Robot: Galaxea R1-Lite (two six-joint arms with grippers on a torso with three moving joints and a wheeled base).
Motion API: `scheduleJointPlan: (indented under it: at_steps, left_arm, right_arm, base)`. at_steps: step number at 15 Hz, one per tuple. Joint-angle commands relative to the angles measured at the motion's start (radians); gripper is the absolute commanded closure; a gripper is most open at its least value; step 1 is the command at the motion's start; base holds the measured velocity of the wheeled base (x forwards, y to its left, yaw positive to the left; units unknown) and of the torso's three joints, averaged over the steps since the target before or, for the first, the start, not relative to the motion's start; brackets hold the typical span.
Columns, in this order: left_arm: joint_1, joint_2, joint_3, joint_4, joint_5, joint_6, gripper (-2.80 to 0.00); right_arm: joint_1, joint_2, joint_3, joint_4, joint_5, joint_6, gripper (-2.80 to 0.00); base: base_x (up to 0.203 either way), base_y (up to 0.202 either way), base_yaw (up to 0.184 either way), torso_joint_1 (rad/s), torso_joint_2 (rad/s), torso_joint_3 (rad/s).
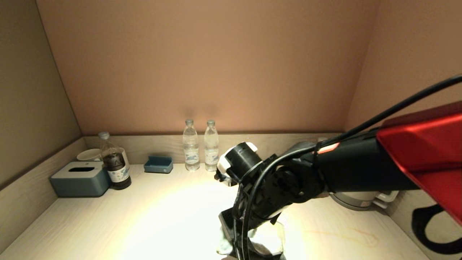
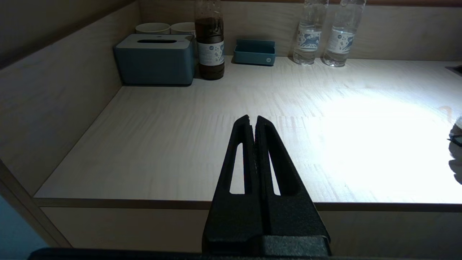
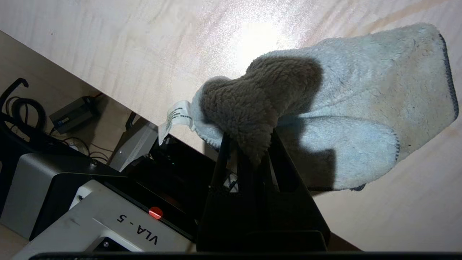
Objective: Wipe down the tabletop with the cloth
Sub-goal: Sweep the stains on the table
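Note:
A pale fluffy cloth [image 3: 353,108] with a white tag lies bunched on the light wooden tabletop [image 3: 108,43] close to its front edge. My right gripper [image 3: 249,142] is shut on a raised fold of the cloth and points down at the table. In the head view the right gripper [image 1: 236,238] is at the bottom centre, with the cloth [image 1: 270,235] showing beside it. My left gripper [image 2: 252,118] is shut and empty, parked off the table's front left edge, and is out of the head view.
Along the back wall stand a grey-blue tissue box [image 1: 80,178], cups [image 1: 88,154], a dark bottle [image 1: 114,166], a blue tray [image 1: 158,164] and two water bottles [image 1: 191,150]. A kettle [image 1: 357,198] sits at the right. A faint brownish streak [image 1: 346,236] marks the tabletop.

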Motion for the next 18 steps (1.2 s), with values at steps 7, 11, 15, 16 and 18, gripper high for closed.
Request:
scheduleJointPlan:
  at_steps: [7,11,15,16,18]
  left_arm:
    - [0.0,0.0,0.0,-0.001,0.0,0.0,0.0]
    - [0.0,0.0,0.0,-0.001,0.0,0.0,0.0]
    - [0.0,0.0,0.0,-0.001,0.0,0.0,0.0]
    - [0.0,0.0,0.0,-0.001,0.0,0.0,0.0]
    - [0.0,0.0,0.0,0.0,0.0,0.0,0.0]
  right_arm:
    - [0.007,0.178,-0.045,0.223,-0.05,0.003,0.0]
    - [-0.055,0.207,-0.054,0.229,-0.051,-0.014,0.0]
    - [-0.178,0.277,-0.09,0.219,-0.038,-0.072,0.0]
    - [-0.184,0.282,-0.093,0.213,-0.037,-0.077,0.0]
    - [-0.229,0.302,-0.1,0.195,-0.034,-0.087,0.0]
  base:
    - [0.0,0.0,0.0,0.0,0.0,0.0]
    - [0.0,0.0,0.0,0.0,0.0,0.0]
    - [0.0,0.0,0.0,0.0,0.0,0.0]
    - [0.0,0.0,0.0,0.0,0.0,0.0]
    - [0.0,0.0,0.0,0.0,0.0,0.0]
